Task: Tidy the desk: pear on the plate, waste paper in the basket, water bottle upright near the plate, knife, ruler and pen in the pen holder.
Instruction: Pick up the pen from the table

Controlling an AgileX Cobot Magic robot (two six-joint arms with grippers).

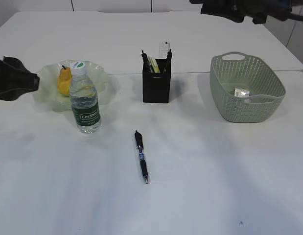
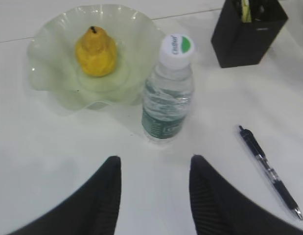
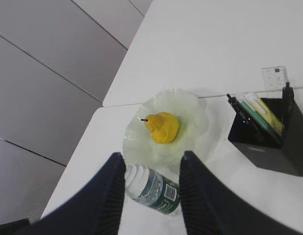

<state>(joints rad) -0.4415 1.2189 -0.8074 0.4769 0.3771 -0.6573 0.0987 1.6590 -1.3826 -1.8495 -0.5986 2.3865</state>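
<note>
Yellow pear: sits on the plate, done.
Bottle: upright, touching the plate's front rim.
Pen: lies flat on the tabletop, well right of the plate; likely next.
Left pincer: open, empty.
Right pincer: open, empty.

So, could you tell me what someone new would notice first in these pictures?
Probably the yellow pear on the pale green plate at the left, with the bottle standing upright just in front of it. Next, the lone pen lying on the bare table in the middle foreground, short of the black holder. At the right stands a green basket with crumpled paper inside.
</note>
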